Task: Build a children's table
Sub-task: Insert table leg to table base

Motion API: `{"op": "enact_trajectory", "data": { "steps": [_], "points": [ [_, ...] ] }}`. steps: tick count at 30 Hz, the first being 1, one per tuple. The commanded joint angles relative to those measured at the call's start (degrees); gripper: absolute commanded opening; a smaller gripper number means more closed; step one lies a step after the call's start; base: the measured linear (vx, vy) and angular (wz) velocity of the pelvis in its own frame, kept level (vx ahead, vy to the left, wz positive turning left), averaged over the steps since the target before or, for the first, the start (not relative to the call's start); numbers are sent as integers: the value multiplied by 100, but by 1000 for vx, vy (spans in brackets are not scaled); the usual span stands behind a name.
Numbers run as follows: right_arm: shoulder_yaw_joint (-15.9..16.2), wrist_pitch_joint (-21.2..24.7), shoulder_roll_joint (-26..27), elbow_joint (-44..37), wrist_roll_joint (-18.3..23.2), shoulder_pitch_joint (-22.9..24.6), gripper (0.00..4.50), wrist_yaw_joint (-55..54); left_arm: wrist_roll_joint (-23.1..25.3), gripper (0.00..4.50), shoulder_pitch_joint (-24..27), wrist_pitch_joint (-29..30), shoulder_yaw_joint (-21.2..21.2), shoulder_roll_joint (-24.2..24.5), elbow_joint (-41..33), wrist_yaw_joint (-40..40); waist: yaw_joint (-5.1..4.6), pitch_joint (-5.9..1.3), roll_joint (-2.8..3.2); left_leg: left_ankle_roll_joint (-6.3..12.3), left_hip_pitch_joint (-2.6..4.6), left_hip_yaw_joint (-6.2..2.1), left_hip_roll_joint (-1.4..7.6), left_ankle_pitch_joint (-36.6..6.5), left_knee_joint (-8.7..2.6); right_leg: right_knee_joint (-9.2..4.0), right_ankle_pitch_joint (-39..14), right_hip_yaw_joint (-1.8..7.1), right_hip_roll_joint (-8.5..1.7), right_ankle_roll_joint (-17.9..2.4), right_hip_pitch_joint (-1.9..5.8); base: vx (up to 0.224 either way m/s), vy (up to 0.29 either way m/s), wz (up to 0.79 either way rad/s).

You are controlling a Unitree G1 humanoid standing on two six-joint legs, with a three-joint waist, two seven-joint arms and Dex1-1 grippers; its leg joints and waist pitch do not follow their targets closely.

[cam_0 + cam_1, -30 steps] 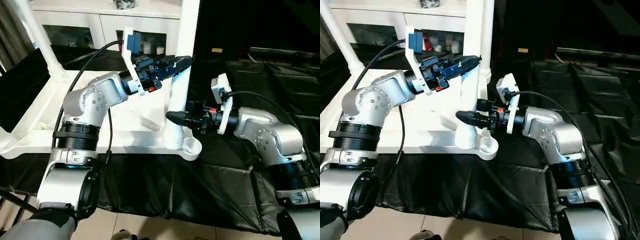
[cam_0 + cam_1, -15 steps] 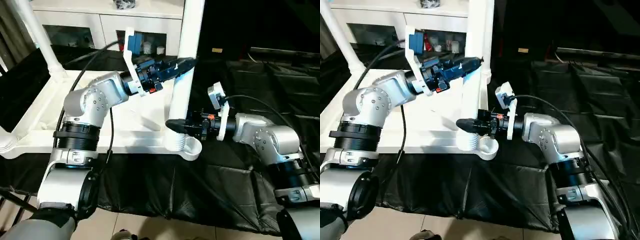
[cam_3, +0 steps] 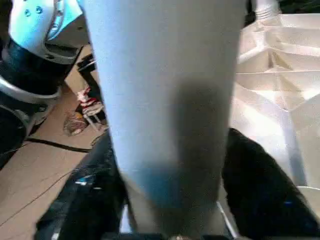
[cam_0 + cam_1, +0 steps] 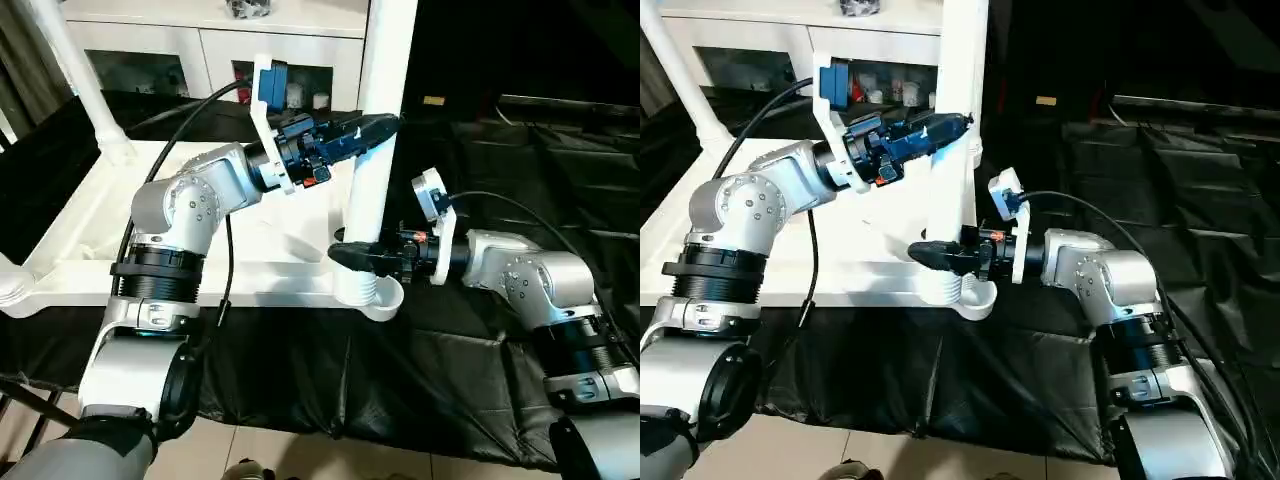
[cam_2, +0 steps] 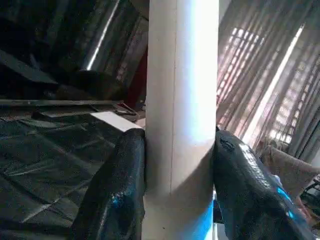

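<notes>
Seating leg (image 4: 378,130) in near-right socket (image 4: 380,295), left gripper (image 5: 177,165) clamped high, right gripper (image 3: 170,195) hugging base. Risking a jammed, tilted leg if pushed off-axis.

One tabletop (image 4: 80,230), at least three upright legs (image 4: 380,120), two grippers (image 4: 372,127).

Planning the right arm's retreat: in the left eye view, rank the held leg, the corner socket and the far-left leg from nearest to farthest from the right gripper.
1. Held leg: between the right gripper fingers.
2. Corner socket: just below it.
3. Far-left leg: across the tabletop, at its far corner.
</notes>
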Motion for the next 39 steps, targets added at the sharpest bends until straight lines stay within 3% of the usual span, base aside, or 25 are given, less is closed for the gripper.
{"op": "enact_trajectory", "data": {
  "steps": [1,5,13,14,16,19,24,25,27,31,34,35,36,38,39],
  "points": [
    [7,0,-9,93,-27,-140,244,-21,-28,174,7,64,-78,17,-169,-70,18,-481,-71,306,77,-56,177,-299,-318,-378,-342,266,-431,-1366,383,0,0,0],
    [14,3,-16,57,-30,-110,209,52,3,174,13,61,-95,17,-153,-87,18,-483,-63,295,78,-58,179,-304,-319,-381,-348,265,-432,-1358,383,0,0,0],
    [-7,-146,22,-6,-45,-44,195,53,105,174,-7,-20,-120,5,-151,48,15,-482,-64,281,84,-60,181,-334,-322,-382,-358,266,-433,-1365,380,0,0,0],
    [-45,-191,56,-11,-47,-35,194,0,3,230,-36,-72,4,-53,-119,65,14,-483,-55,278,84,-59,182,-335,-319,-381,-351,268,-434,-1369,378,0,0,0],
    [-97,-250,87,-30,-63,-16,193,-93,-106,244,-77,-120,155,-93,-81,93,11,-485,-58,284,82,-60,182,-312,-322,-376,-313,267,-436,-1388,378,0,0,0],
    [-294,-447,208,-95,-22,47,192,-293,-3,263,-48,-884,344,-199,-76,138,16,-485,-60,279,75,-64,181,-340,-324,-392,-319,270,-446,-1378,387,0,0,0],
    [-537,-816,369,-133,-106,166,191,-760,27,281,-53,-1295,619,-243,140,400,2,-484,-51,250,87,-63,173,-380,-328,-395,-328,267,-436,-1331,377,0,0,0],
    [-613,-1025,434,-124,-229,257,191,-1070,111,281,-1,-1433,628,-169,263,351,9,-487,-4,218,93,-71,177,-369,-330,-392,-364,270,-446,-1304,370,0,0,0],
    [-608,-1240,443,-123,-390,332,191,-1254,231,281,64,-1485,520,-46,369,174,-9,-485,-22,173,97,-71,176,-376,-340,-399,-395,270,-431,-1247,359,0,0,0],
    [-671,-1731,510,-222,-819,578,190,-1929,1523,281,551,-2569,-682,590,725,-747,-24,-482,5,149,106,-98,193,-366,-372,-422,-469,284,-442,-1066,354,0,0,0],
    [-654,-1874,493,-398,-1076,787,190,-2279,2422,281,917,-3262,-1656,1019,985,-1332,-57,-486,77,39,124,-77,192,-464,-374,-391,-402,292,-431,-1080,347,0,0,0],
    [-659,-1874,492,-424,-1097,818,190,-2325,2522,281,964,-3342,-1771,1066,1020,-1404,-36,-484,123,35,132,-102,202,-468,-386,-422,-421,292,-444,-1043,335,0,0,0],
    [-651,-1910,466,-510,-1208,939,190,-2487,2762,281,1068,-3483,-2048,1146,1207,-1526,-58,-492,119,-38,151,-90,205,-577,-392,-396,-328,294,-438,-1094,343,0,0,0],
    [-640,-1926,456,-533,-1258,983,190,-2556,2853,281,1094,-3569,-2139,1163,1297,-1563,-64,-484,113,-72,140,-84,199,-636,-394,-399,-317,295,-439,-1140,343,0,0,0],
    [-640,-1963,456,-621,-1305,1084,190,-2644,3047,281,1137,-3717,-2298,1174,1459,-1537,-62,-484,145,-109,150,-87,205,-715,-399,-394,-322,296,-451,-1206,344,0,0,0]
  ]
}}
